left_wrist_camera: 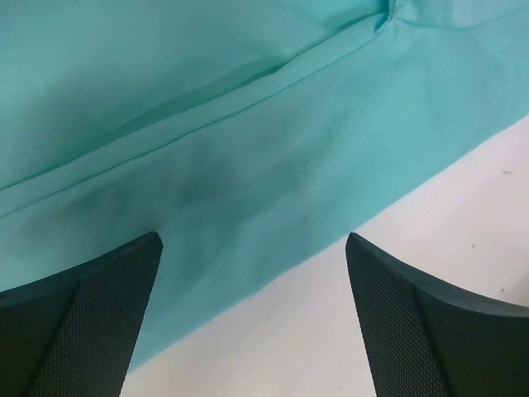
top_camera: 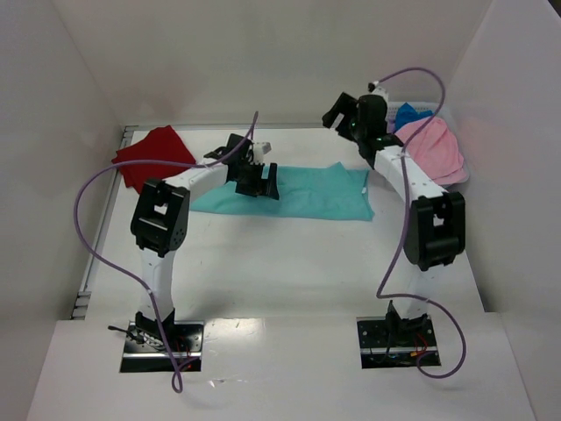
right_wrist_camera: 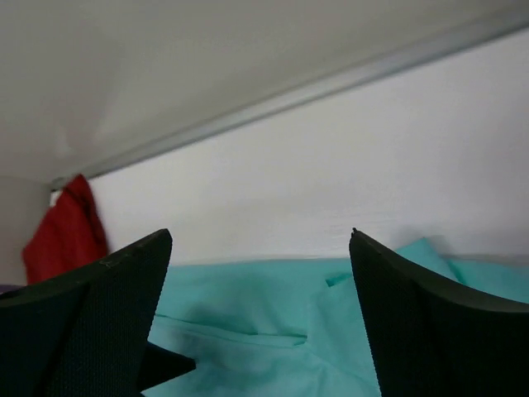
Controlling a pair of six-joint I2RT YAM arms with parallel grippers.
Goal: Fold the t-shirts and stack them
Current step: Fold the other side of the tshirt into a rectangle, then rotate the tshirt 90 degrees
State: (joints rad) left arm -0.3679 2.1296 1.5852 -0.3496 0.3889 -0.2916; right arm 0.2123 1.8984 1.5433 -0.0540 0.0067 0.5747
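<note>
A teal t-shirt [top_camera: 307, 195] lies folded into a long flat band across the middle of the table. My left gripper [top_camera: 256, 180] hangs low over its left part, open, with nothing between the fingers. In the left wrist view the teal t-shirt [left_wrist_camera: 207, 124] fills the top and its near hem crosses between the open left gripper [left_wrist_camera: 254, 248]. My right gripper [top_camera: 344, 114] is raised above the band's far right end, open and empty. From the right wrist, the open right gripper [right_wrist_camera: 260, 240] looks across the table to the back wall, with the teal t-shirt [right_wrist_camera: 273, 322] low in the view.
A dark red t-shirt [top_camera: 153, 156] lies crumpled at the far left, also seen from the right wrist as the dark red t-shirt [right_wrist_camera: 66, 236]. A pink t-shirt [top_camera: 434, 149] is heaped at the far right with a blue t-shirt [top_camera: 410, 114] behind it. White walls close in three sides.
</note>
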